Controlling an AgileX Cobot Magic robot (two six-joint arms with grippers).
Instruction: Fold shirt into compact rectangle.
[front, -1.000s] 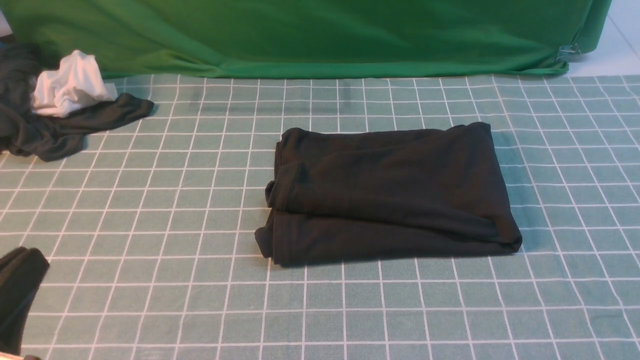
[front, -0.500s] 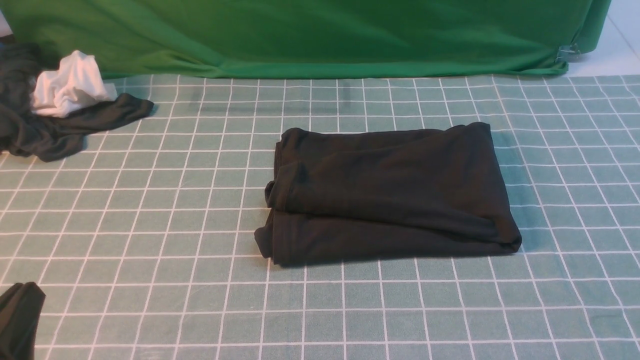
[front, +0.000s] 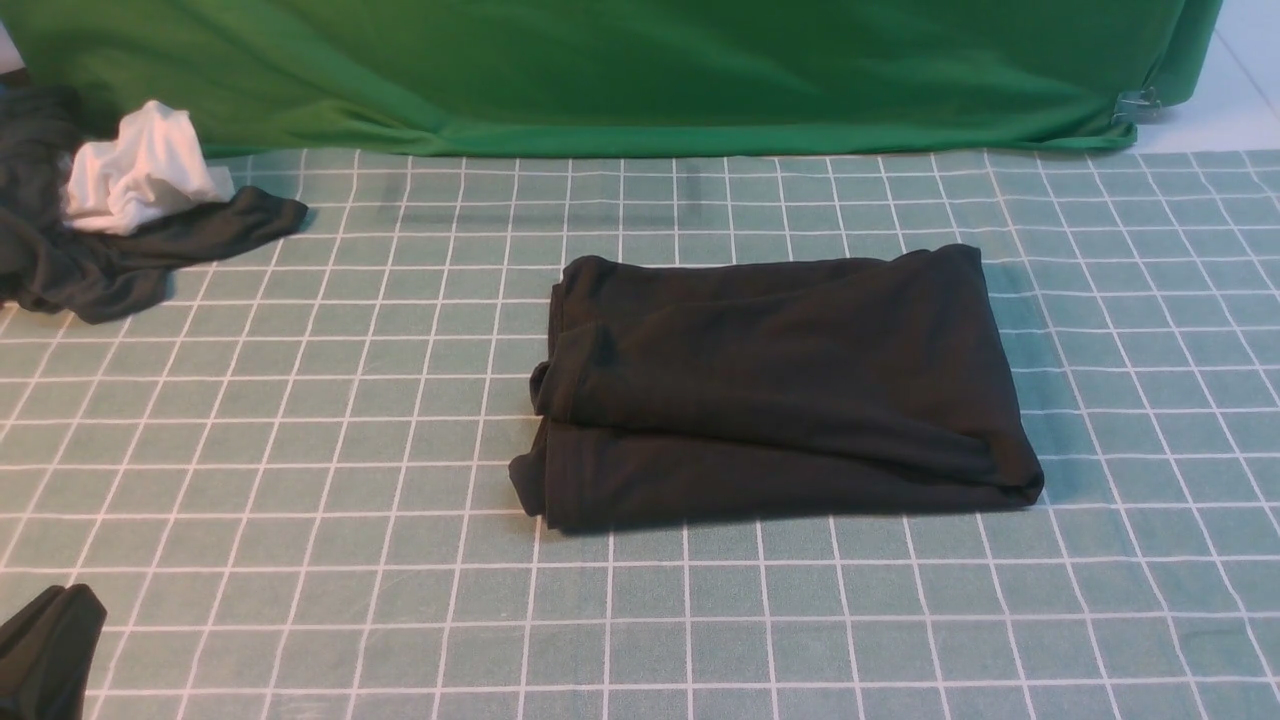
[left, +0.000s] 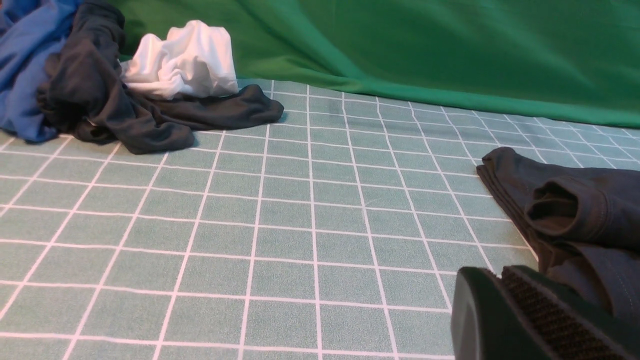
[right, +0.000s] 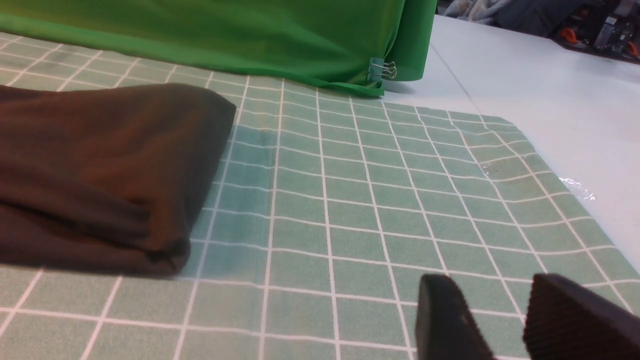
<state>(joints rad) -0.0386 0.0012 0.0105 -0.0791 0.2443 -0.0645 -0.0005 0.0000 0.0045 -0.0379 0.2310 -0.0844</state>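
Shirt (front: 780, 385) lies folded rectangular on tabletop (front: 300, 450), apparently finished, so left end effector (left: 505, 320) pinched together, right end effector (right: 500, 320) apart, both empty.

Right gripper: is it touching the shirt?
No, in the right wrist view the right gripper hangs over bare tablecloth, apart from the shirt.

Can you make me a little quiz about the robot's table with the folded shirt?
1. True or false: the shirt lies folded in a rough rectangle on the checked tablecloth.
2. What white thing sits on the dark grey garment? A) a cup B) a white cloth C) a sock
3. Fill in: the backdrop behind the table is ____.

Key: 1 true. 2 B, the white cloth. 3 green.
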